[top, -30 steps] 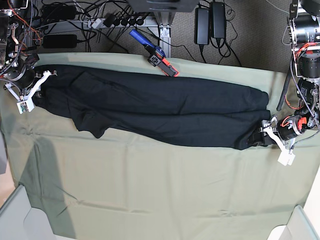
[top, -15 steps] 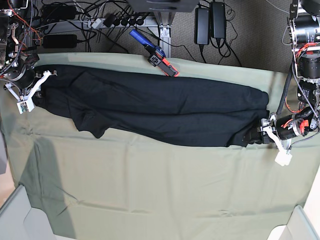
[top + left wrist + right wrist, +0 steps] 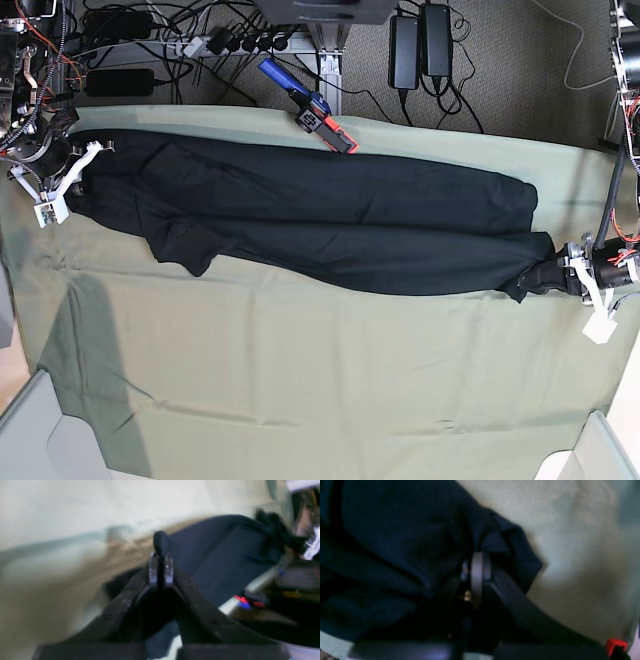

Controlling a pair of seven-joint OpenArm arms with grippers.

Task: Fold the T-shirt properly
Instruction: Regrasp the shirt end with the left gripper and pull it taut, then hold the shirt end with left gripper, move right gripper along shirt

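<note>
I am looking down at the large plain black short-sleeved T-shirt of thin soft fabric (image 3: 320,225), which is lying stretched in a long band across the far half of the tabletop, on the pale green cloth (image 3: 320,380) that is covering it. In the base view the shirt is running from the left edge almost to the right edge, with one loose flap hanging toward me near its left end.

My left claw (image 3: 560,277) is sitting at the shirt's right end in that view, and in the left wrist view its two clear-tipped fingers (image 3: 169,568) are pressed together with a dark nub of the fabric sticking out between them, so it is clamped on the T-shirt. That view is blurred.

My right claw (image 3: 88,160) is sitting at the opposite end, and in the right wrist view its fingers (image 3: 477,572) are closed tight on a bunched fold of the same black fabric, with the green cloth showing just beside it.

Beyond the far edge of the cloth, a blue and orange-red tool (image 3: 310,108) is lying slanted near a tangle of black cables (image 3: 180,40)
</note>
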